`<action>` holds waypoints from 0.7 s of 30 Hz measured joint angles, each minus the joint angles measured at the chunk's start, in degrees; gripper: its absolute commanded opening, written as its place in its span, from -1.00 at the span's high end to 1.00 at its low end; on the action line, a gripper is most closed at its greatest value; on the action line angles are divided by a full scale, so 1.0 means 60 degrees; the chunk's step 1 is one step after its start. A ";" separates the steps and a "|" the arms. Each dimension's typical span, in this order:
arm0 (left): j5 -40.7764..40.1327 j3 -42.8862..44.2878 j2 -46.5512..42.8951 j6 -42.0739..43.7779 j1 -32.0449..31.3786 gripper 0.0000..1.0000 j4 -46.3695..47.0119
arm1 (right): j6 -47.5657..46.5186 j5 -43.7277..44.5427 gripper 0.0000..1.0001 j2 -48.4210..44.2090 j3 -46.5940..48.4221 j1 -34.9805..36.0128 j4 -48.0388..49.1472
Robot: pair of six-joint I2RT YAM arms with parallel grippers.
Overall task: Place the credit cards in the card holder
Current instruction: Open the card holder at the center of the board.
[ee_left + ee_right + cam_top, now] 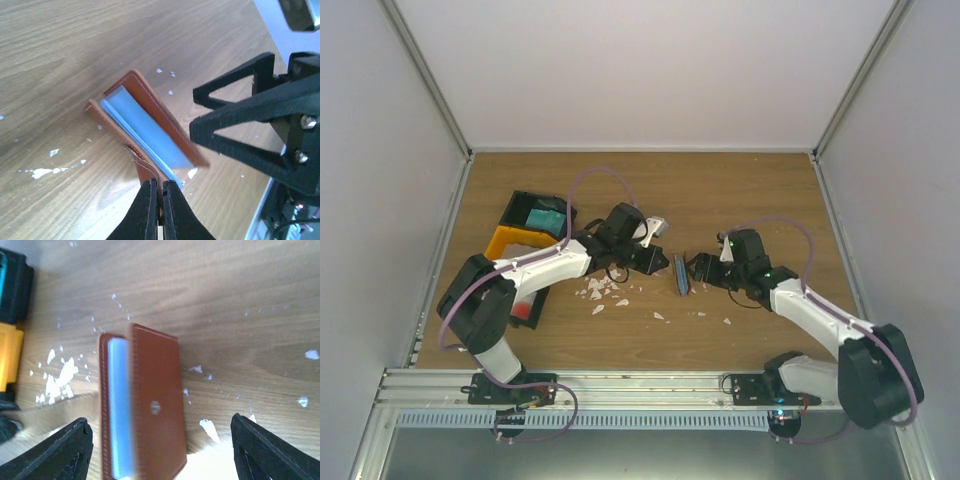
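The reddish-brown card holder [681, 277] stands on edge at the table's middle, between both grippers. Pale blue plastic sleeves sit inside it between its two leaves. My left gripper [160, 197] is shut on the near leather flap of the card holder [150, 107]. My right gripper [700, 268] is open, its fingers [62, 452] wide on either side of the card holder [157, 390], not touching it; the blue sleeves show at its open side. A teal card [545, 217] and a red card [525, 308] lie in the tray.
A black-and-orange compartment tray [510, 240] lies at the left, partly under my left arm. Small white scraps [600, 290] litter the wood near the card holder. White walls enclose the table on three sides.
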 measured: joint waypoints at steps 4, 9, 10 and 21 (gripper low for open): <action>0.0572 0.0127 0.0000 0.0091 0.0000 1.00 -0.0135 | 0.0251 0.0710 -0.35 -0.0907 0.0000 0.0015 -0.0248; 0.1045 0.0353 0.0004 0.0219 0.0000 1.00 -0.0259 | 0.0401 0.1370 0.02 -0.1392 -0.0015 0.0018 -0.0572; 0.1031 0.0415 0.0007 0.0240 0.0000 1.00 -0.0277 | 0.0419 0.1373 0.09 -0.1370 -0.0015 0.0018 -0.0583; 0.0572 0.0335 0.0127 0.0470 0.0029 1.00 -0.0273 | -0.0044 0.0929 0.45 0.0415 0.0069 0.0659 -0.0528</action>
